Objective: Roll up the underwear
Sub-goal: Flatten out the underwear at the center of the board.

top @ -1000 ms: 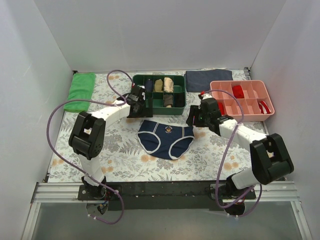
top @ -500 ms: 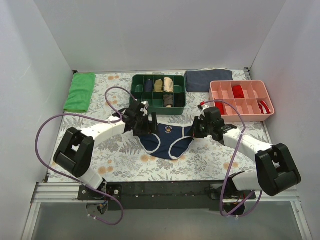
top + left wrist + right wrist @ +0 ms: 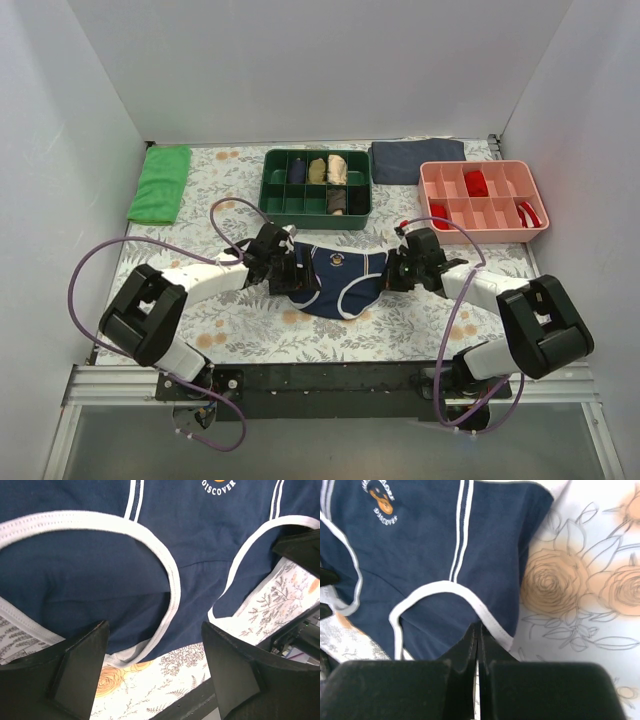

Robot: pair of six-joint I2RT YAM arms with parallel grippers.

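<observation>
The navy underwear [image 3: 340, 278] with white piping lies flat on the floral tablecloth, waistband at the far side, emblem up. My left gripper [image 3: 291, 277] hangs low over its left edge, open. In the left wrist view its fingers [image 3: 75, 675] stand wide apart over the underwear [image 3: 100, 580] and its left leg hole, with nothing between them. My right gripper [image 3: 401, 270] is at the garment's right edge. In the right wrist view that gripper [image 3: 478, 630] is shut, with its tips against the piping of the underwear [image 3: 435, 545]. Whether fabric is pinched does not show.
A green compartment tray [image 3: 272, 190] with rolled garments stands behind the underwear. A pink tray [image 3: 484, 168] with red items is at the back right. A dark folded cloth [image 3: 417, 160] and a green cloth [image 3: 160, 183] lie at the back.
Both arms have come down and toward the near side onto the underwear's two edges. The right gripper has shut, and the left jaws have narrowed a little.
</observation>
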